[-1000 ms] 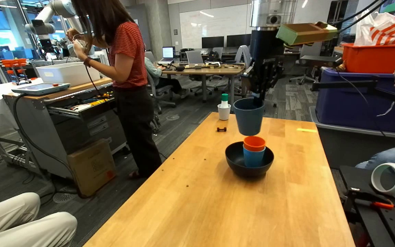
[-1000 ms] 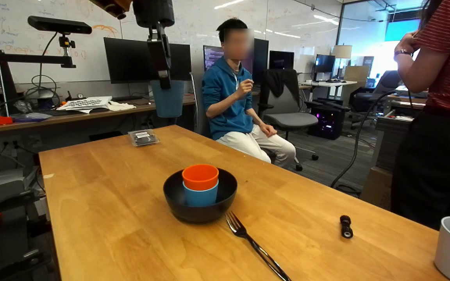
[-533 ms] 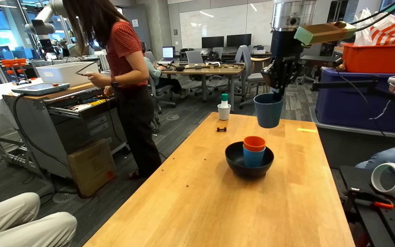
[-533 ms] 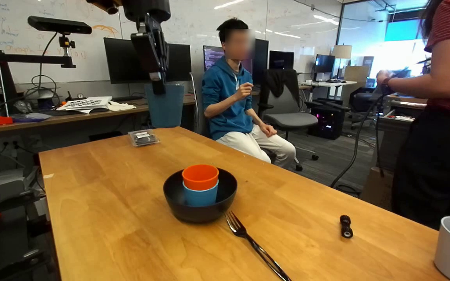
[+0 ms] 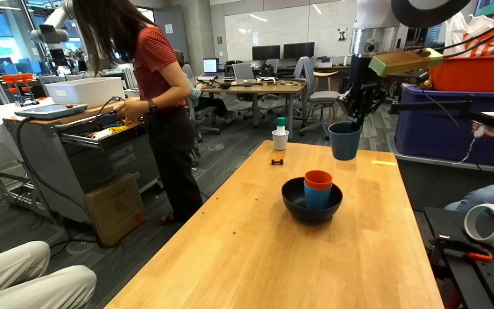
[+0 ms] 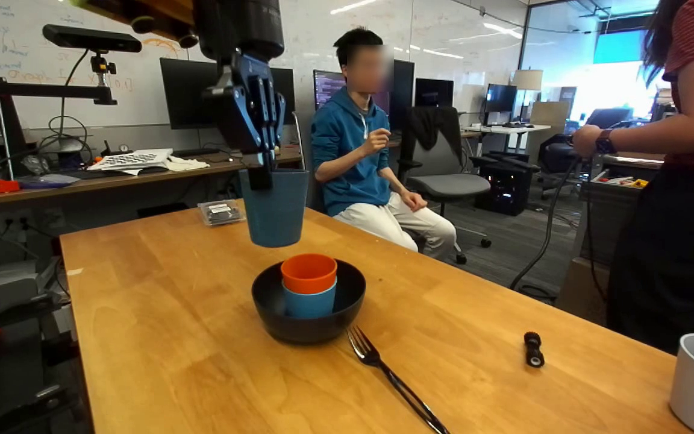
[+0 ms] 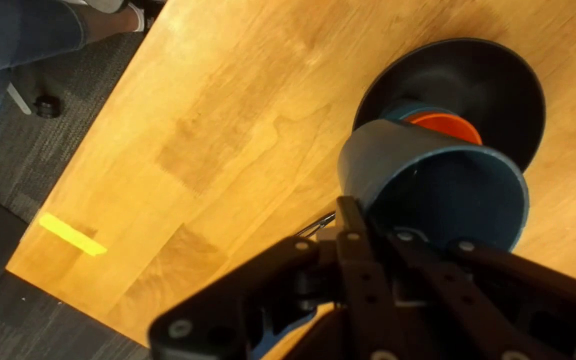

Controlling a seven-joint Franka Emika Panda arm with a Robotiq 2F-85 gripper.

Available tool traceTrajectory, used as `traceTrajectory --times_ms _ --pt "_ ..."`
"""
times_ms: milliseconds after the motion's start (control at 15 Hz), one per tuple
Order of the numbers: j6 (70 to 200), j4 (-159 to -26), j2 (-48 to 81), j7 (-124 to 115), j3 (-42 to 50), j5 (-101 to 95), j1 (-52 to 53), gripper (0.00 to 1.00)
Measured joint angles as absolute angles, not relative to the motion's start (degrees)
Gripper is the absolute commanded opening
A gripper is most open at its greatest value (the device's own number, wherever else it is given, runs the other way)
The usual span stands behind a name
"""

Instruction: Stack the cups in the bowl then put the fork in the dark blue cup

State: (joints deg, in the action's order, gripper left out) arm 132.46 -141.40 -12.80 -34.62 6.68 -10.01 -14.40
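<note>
My gripper (image 5: 355, 123) is shut on the rim of the dark blue cup (image 5: 344, 142), which hangs upright in the air. The gripper (image 6: 261, 175) and dark blue cup (image 6: 276, 214) also show in another exterior view, above and behind the bowl. The black bowl (image 6: 271, 322) holds the light blue cup (image 6: 311, 304) with the orange cup (image 6: 309, 275) nested in it. In the wrist view the dark blue cup (image 7: 383, 155) partly covers the orange cup (image 7: 445, 126) and bowl (image 7: 513, 95). The black fork (image 6: 392, 377) lies on the table beside the bowl.
A white container with a green-capped bottle (image 5: 280, 139) stands at a table corner. A small black dumbbell-shaped part (image 6: 534, 349) and a clear packet (image 6: 221, 213) lie on the table. Yellow tape (image 5: 383, 163) marks one edge. A person in a striped shirt (image 5: 161, 64) stands beside the table.
My gripper has carried the dark blue cup rightward in an exterior view, and lower and nearer the camera in another. The bowl, stacked cups and fork have not moved. The standing person's arms moved.
</note>
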Motion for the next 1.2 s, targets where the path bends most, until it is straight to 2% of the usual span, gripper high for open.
traceTrajectory --times_ms 533,1200 --pt "144.1 -141.6 -4.9 -32.3 8.2 -2.0 -13.9 0.04" --pt "147.7 -141.4 -0.7 -29.2 8.1 2.7 -11.1 0.05"
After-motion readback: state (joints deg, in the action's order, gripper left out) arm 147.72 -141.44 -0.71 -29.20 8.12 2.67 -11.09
